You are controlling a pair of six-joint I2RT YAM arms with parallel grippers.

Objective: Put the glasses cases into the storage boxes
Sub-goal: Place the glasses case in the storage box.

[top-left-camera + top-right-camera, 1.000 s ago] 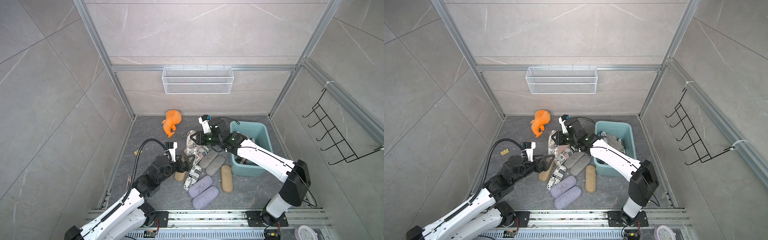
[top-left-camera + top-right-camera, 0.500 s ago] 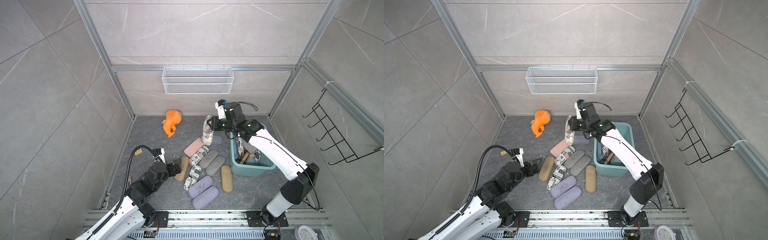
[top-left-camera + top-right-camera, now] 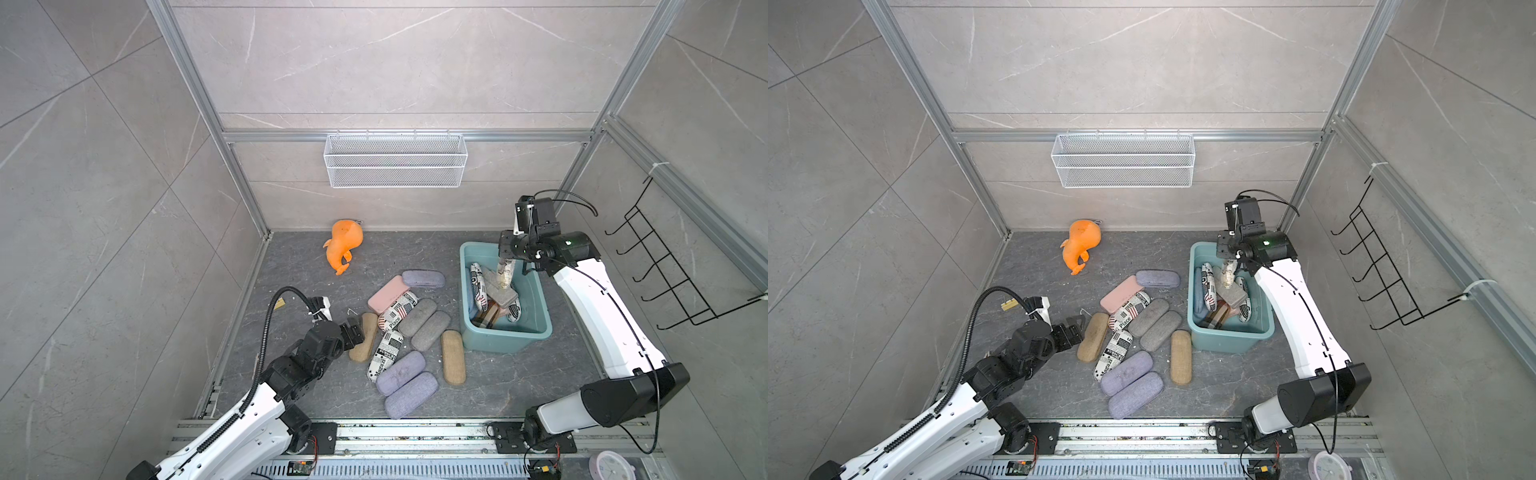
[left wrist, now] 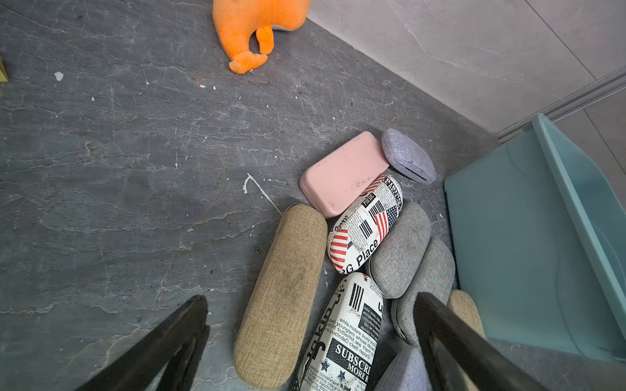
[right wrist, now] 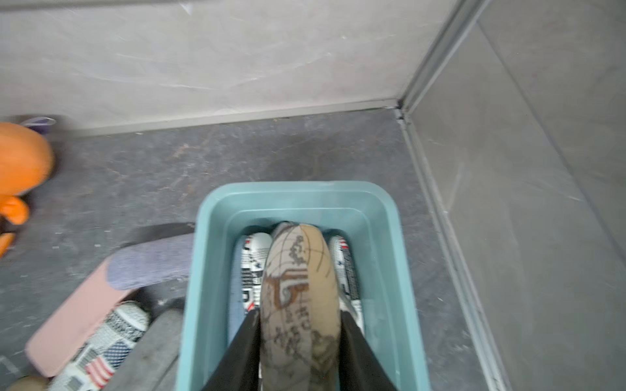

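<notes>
Your right gripper (image 5: 299,314) clenched a beige printed case (image 5: 299,270) above the teal plastic tub (image 5: 294,189); left gripper (image 4: 310,299) gaped; 10 cases (image 3: 417,316) lay outside.

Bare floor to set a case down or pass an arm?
Free: floor between orange toy and left arm; back strip between toy and tub; front strip between tub and rail. Crowded: case pile beside the tub, and inside it.
</notes>
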